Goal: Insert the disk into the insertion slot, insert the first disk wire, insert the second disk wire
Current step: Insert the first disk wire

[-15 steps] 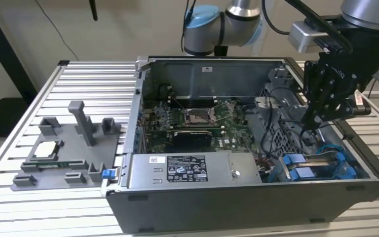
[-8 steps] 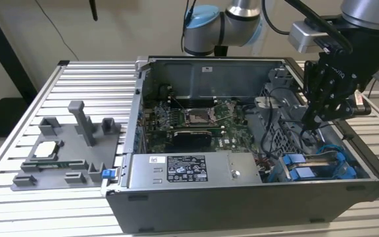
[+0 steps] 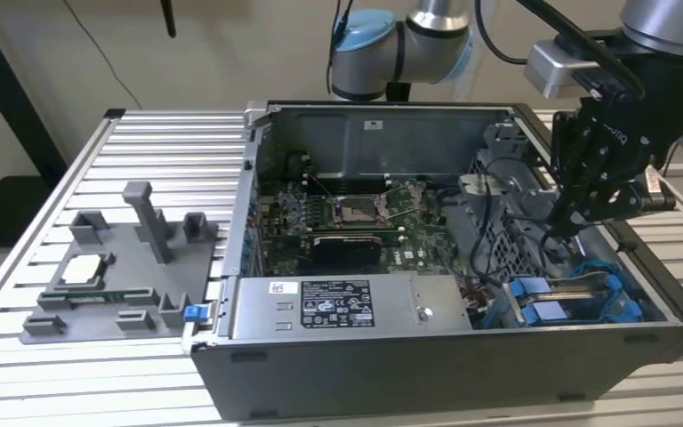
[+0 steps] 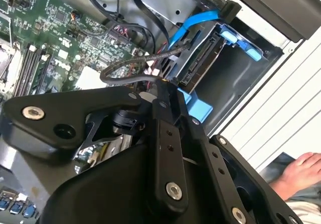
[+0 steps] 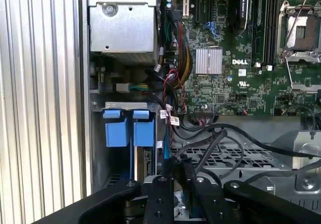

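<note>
Watch the loose cable bundle lying just to the exterior view's left of the gripper: any sideways drift there could hook a loop and drag it. The pincer looks pinched closed on a black wire, close beside the disk, which sits edge-on in the insertion slot toward the exterior view's right. A tilted plug could jam against the disk's edge. Counted, left to right: one power-supply box, two blue tabs, one disk, one gripper.
</note>
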Available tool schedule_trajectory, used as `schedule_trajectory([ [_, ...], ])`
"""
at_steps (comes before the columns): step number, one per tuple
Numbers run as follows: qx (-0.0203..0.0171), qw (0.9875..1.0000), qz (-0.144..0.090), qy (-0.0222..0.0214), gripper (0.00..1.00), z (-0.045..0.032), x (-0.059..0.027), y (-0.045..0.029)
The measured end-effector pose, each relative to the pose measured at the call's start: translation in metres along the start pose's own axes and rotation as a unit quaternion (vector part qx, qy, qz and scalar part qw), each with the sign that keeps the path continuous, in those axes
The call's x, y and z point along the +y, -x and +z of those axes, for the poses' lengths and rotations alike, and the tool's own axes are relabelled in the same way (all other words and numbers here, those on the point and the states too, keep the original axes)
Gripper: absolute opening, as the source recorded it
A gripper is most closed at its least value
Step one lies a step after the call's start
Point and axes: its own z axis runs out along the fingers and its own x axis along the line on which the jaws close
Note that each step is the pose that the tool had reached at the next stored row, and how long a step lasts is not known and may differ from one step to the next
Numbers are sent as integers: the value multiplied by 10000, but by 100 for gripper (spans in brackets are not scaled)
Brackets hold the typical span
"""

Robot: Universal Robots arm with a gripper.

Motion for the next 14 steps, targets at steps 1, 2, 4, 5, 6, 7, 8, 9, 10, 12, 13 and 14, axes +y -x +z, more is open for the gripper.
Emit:
schedule_trajectory([
  [1,-1,10000,0,1,0,2,-6,-6],
  [2,0,10000,0,2,0,3,-12,-12],
  [4,0,10000,0,2,0,6,-20,-20],
  [5,0,10000,0,3,0,8,-24,-24],
  [6,0,10000,0,3,0,10,-29,-29],
  [7,0,10000,0,3,0,11,-34,-33],
  [8,0,10000,0,3,0,13,-39,-37],
  [9,0,10000,0,3,0,15,-44,-41],
  [10,0,10000,0,3,0,16,-49,-44],
  [12,0,10000,0,3,0,20,-58,-51],
  [13,0,10000,0,3,0,22,-63,-54],
  [14,0,10000,0,3,0,24,-67,-58],
])
